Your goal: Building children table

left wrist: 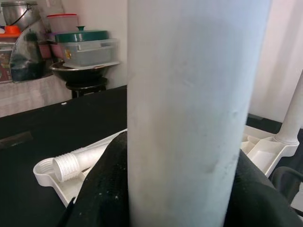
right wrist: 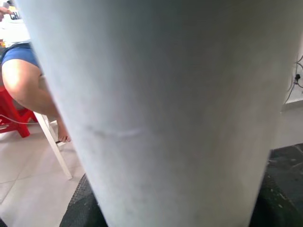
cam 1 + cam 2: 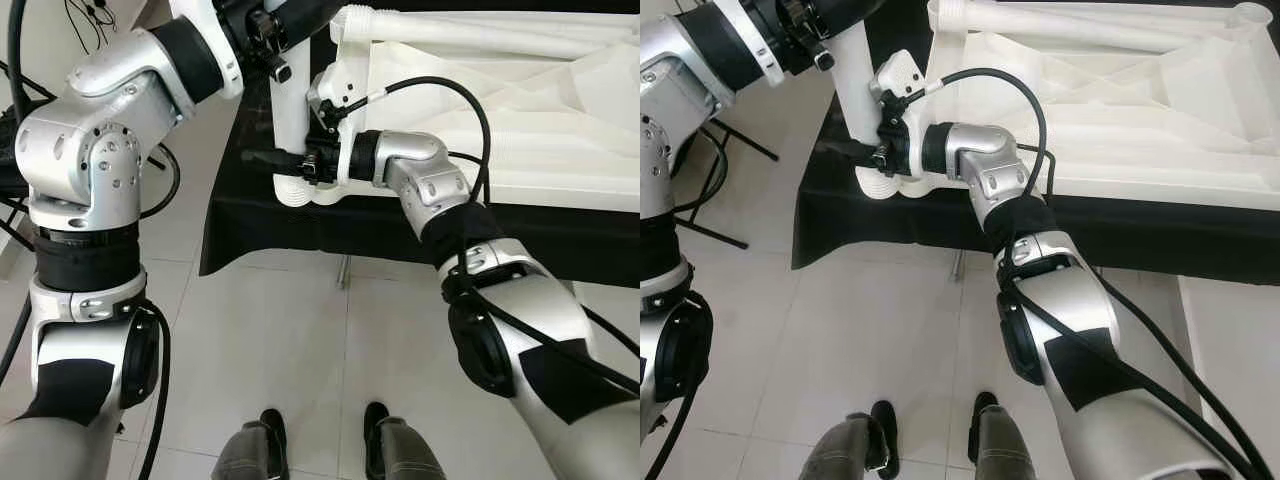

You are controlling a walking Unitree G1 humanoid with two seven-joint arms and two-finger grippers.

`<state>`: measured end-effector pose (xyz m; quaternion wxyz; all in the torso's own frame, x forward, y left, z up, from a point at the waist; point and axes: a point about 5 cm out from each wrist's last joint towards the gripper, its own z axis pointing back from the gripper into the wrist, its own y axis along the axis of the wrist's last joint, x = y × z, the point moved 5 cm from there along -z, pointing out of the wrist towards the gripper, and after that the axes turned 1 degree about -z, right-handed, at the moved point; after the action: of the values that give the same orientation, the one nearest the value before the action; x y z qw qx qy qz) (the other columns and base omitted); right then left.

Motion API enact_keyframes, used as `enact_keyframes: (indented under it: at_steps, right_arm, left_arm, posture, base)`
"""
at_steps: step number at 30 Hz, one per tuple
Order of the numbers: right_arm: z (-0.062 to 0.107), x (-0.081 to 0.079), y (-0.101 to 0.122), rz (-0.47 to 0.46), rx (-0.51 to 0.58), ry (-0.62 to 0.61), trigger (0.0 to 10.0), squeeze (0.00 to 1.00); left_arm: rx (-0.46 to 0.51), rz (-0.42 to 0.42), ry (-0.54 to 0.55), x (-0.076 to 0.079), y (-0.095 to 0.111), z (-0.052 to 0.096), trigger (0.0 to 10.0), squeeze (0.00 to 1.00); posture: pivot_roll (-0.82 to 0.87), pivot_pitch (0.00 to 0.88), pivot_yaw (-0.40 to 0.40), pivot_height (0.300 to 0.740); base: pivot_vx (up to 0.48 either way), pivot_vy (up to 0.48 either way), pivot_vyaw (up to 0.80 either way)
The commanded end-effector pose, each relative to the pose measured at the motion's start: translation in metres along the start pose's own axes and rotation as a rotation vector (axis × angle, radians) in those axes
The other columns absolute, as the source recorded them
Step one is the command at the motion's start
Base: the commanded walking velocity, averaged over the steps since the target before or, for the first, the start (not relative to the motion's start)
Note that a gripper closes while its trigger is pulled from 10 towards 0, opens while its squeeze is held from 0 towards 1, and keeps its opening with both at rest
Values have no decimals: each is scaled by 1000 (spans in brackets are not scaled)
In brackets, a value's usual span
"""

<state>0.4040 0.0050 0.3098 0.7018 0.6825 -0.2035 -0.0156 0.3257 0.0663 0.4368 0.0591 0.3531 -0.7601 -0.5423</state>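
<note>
The table leg (image 1: 189, 113) looked like matt white plastic, smooth but faintly scuffed. The upturned tabletop (image 3: 520, 100) beside it was the same white plastic, ribbed on its underside. Under the tabletop lay a matt black cloth (image 3: 280, 225). The floor tiles (image 3: 270, 330) below the cloth were pale and slightly glossy. The robot's arms (image 3: 980, 160) were satin silver metal with black joints.

No text can be read — the white leg (image 1: 189, 109), the upturned tabletop (image 3: 520, 110) and the lidded tubs (image 1: 87, 47) bear no legible label, and dark letters at the right wrist view's top corner are cut off.
</note>
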Motion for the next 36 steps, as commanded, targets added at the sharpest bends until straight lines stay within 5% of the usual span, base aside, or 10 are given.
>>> enact_keyframes:
  at_steps: [1, 5, 6, 8, 17, 18, 20, 21, 24, 36]
  right_arm:
    - [-20, -14, 20, 2, 43, 75, 8510, 0]
    - [-27, -27, 24, -73, 90, 150, 10000, 0]
    - [-30, -31, 25, -97, 101, 171, 10000, 961]
    - [-34, -41, 27, -114, 110, 218, 10000, 1000]
    - [-46, -64, 20, -124, 101, 264, 10000, 969]
    - [-46, -63, 15, -130, 84, 245, 10000, 0]
    - [-45, -63, 14, -132, 79, 240, 10000, 0]
    - [-45, -63, 14, -150, 80, 237, 3765, 0]
    - [-45, -65, 16, -174, 88, 234, 0, 0]
    - [-36, -67, 33, -201, 206, 202, 0, 0]
  left_arm:
    - [-27, 129, -273, 48, -21, -12, 0, 0]
    - [25, 178, -396, 58, -16, -8, 0, 0]
    - [40, 198, -440, 61, -14, -5, 0, 0]
    - [52, 221, -496, 66, -12, -2, 0, 0]
    - [30, 269, -631, 82, -19, 1, 0, 0]
    - [30, 274, -654, 97, -24, -9, 0, 0]
    - [32, 273, -665, 105, -25, -14, 0, 0]
    - [37, 274, -681, 114, -25, -18, 0, 0]
    - [43, 273, -703, 127, -25, -25, 0, 0]
    - [59, 289, -743, 182, -29, -65, 0, 0]
  posture:
    - [59, 319, 53, 740]
    - [49, 302, 51, 740]
    - [43, 296, 51, 740]
    - [43, 296, 51, 740]
    - [34, 280, 54, 740]
    - [35, 273, 51, 740]
    - [35, 273, 51, 740]
    - [34, 270, 51, 740]
    - [29, 265, 52, 740]
    - [27, 256, 56, 740]
  base:
    - [0, 0, 0]
    - [0, 0, 0]
    - [0, 0, 0]
    - [0, 0, 0]
    - [0, 0, 0]
    - [0, 0, 0]
    - [0, 0, 0]
    - [0, 0, 0]
    - [0, 0, 0]
    - [0, 0, 0]
